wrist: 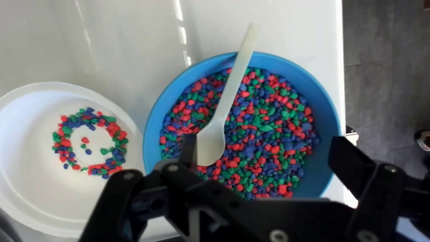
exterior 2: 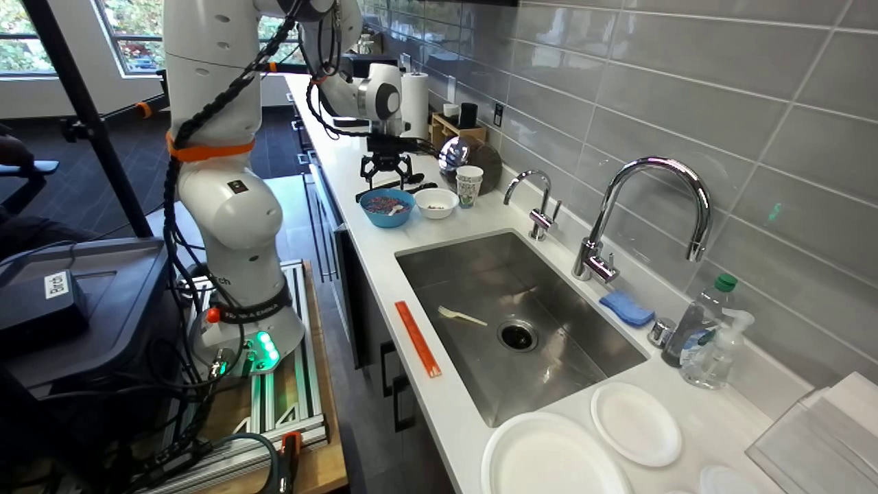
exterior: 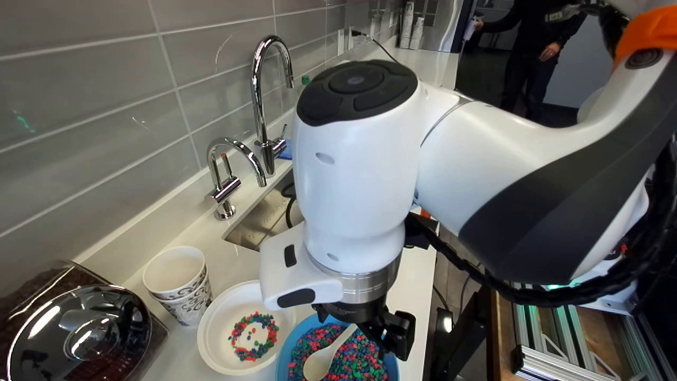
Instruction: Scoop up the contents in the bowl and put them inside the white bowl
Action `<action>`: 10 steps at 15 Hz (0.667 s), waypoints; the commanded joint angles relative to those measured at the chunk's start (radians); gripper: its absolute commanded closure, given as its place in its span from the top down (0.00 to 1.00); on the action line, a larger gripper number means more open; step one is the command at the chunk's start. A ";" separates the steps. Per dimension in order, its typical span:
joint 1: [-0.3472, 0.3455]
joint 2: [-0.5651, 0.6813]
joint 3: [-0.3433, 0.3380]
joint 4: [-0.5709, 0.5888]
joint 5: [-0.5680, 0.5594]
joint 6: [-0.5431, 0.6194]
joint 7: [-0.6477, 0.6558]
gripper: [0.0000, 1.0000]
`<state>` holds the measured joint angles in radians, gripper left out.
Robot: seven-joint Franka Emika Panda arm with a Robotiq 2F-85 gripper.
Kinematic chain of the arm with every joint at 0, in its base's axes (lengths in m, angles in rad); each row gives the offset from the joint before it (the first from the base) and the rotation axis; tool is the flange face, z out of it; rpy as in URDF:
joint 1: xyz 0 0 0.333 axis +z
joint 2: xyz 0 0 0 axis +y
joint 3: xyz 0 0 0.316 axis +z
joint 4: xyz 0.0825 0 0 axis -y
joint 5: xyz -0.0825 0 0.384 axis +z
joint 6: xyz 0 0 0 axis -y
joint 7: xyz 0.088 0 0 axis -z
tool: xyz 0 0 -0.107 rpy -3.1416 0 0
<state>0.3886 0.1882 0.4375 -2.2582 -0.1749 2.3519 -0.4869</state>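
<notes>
The blue bowl (wrist: 324, 101) holds the contents (wrist: 265, 114), a heap of small red, blue and green bits. A pale spoon (wrist: 231, 90) rests on the heap, its scoop among the bits and its handle leaning over the rim. Beside the blue bowl stands the white bowl (wrist: 37, 198), where some bits form a loose ring with a few in its middle. Above the blue bowl hangs my gripper (wrist: 265, 149), jaws wide apart and gripping nothing. One finger partly covers the spoon's scoop in the wrist view; the gripper (exterior 2: 389, 181) also shows in an exterior view.
Patterned cups (exterior: 180, 286) stand close behind the white bowl, near a shiny lid (exterior: 79, 333). The sink (exterior 2: 521, 274) and two faucets (exterior 2: 538, 223) lie farther along the counter. The counter's edge (wrist: 341, 67) runs close by the blue bowl.
</notes>
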 commanded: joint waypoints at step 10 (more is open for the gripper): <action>-0.006 0.032 -0.004 0.003 0.005 0.033 -0.001 1.00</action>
<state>0.3857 0.1957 0.4338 -2.2536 -0.1745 2.3584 -0.4866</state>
